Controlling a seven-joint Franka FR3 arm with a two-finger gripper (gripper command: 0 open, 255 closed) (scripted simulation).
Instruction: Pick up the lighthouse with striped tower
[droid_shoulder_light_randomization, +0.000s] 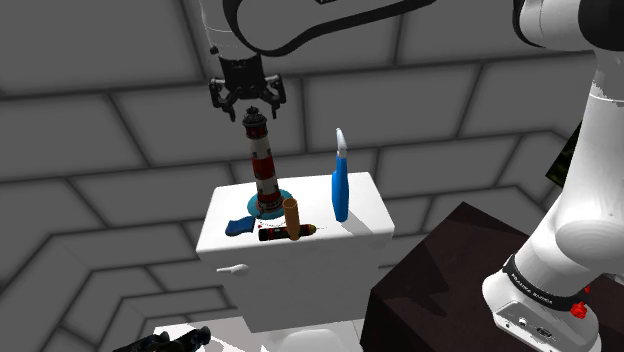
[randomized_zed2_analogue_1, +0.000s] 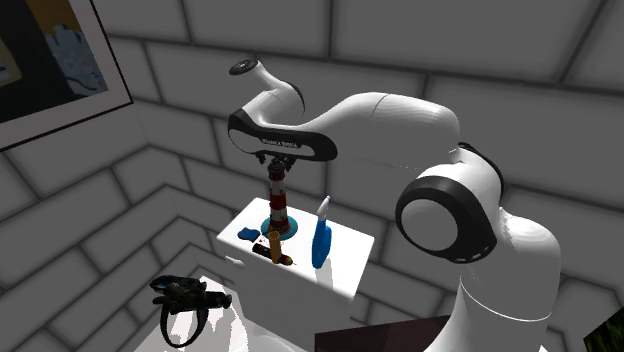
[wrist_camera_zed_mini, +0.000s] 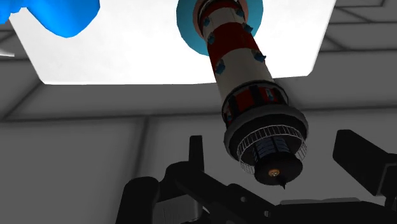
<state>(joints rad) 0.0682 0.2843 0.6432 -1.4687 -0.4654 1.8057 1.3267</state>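
Black jaws of the gripper (droid_shoulder_light_randomization: 248, 106) are held open at the top of the red-and-white striped lighthouse (droid_shoulder_light_randomization: 263, 165), whose tip is seen between them, untouched. The lighthouse is stood upright on a round blue base on the white toilet tank (droid_shoulder_light_randomization: 372, 212), just beside a brown cylinder (droid_shoulder_light_randomization: 292, 218).

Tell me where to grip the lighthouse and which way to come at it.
Grip the lighthouse on its striped tower just below the wider lantern gallery, coming straight down from above. It stands upright on the white tank lid, and the open gripper hangs over its top. A side approach risks the brown cylinder beside its base.
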